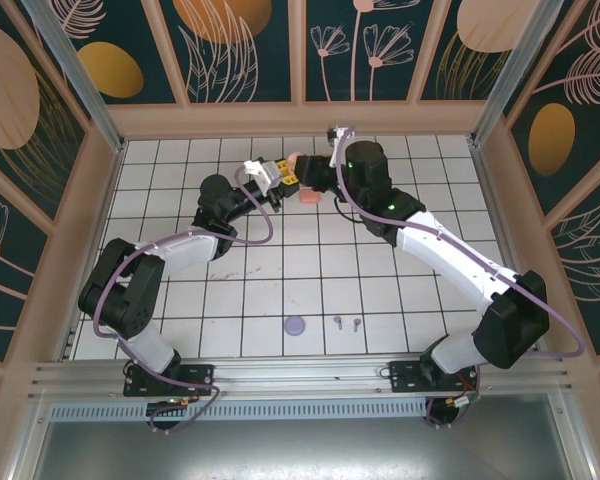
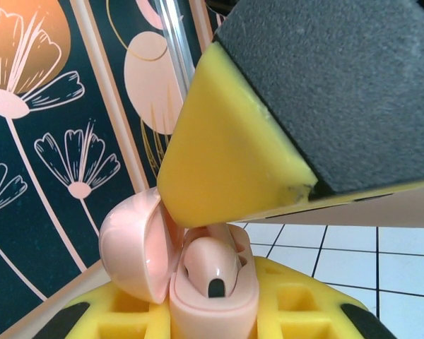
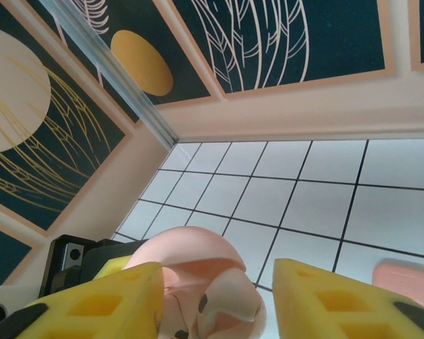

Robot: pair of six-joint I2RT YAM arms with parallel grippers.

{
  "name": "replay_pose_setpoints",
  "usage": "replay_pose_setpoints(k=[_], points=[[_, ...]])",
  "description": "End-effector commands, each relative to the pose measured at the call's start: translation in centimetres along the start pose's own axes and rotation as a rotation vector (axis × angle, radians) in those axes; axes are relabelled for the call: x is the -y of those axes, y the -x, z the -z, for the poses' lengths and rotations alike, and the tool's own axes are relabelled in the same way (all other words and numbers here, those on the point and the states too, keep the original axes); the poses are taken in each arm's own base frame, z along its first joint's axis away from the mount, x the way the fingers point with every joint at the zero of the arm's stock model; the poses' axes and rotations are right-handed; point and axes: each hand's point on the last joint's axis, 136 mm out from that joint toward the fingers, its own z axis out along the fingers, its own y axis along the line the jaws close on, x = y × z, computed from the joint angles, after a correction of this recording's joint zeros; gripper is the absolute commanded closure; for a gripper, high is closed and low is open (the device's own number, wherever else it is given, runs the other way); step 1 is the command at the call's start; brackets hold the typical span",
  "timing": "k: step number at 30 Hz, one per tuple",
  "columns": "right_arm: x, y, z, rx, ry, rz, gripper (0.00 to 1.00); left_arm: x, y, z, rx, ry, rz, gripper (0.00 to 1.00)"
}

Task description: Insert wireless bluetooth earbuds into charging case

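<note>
Lying near the arm bases on the tiled table [image 1: 400, 280], a small purple case [image 1: 296, 324] sits just left of two purple earbuds [image 1: 337, 321], each apart from the others. Farther back, toward the rear wall, the left hand [image 1: 283, 181] is clamped on an open peach case [image 2: 212, 314] with its lid [image 2: 134, 247] swung aside. A tan-peach earbud [image 2: 210, 265] sits in a well of the case. The right hand [image 3: 215, 286] faces it, its yellow fingers [image 3: 325, 300] apart on either side of that case. A closed coral-red case [image 3: 404, 282] lies on the tiles just beside them.
</note>
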Motion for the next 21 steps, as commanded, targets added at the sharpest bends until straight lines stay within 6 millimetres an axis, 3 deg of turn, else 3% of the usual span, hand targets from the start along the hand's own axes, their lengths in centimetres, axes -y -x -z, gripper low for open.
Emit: replay_pose_setpoints(k=[1, 7, 15, 18, 21], points=[[-0.5, 2.3, 0.1, 0.047, 0.009, -0.020, 0.48, 0.6, 2.8, 0.2, 0.077, -0.028, -0.035, 1.00], [-1.7, 4.3, 0.6, 0.078, 0.061, -0.040, 0.36, 0.7, 2.3, 0.2, 0.070, -0.031, -0.026, 1.00], [-1.7, 6.0, 2.0, 0.116, 0.068, -0.072, 0.30, 0.7, 1.8, 0.3, 0.058, -0.027, -0.027, 1.00], [0.2, 6.3, 2.9, 0.131, 0.025, -0.128, 0.35, 0.7, 1.6, 0.3, 0.056, -0.024, -0.026, 1.00], [2.0, 5.9, 3.5, 0.128, -0.016, -0.170, 0.54, 0.8, 1.8, 0.3, 0.060, -0.024, -0.029, 1.00]])
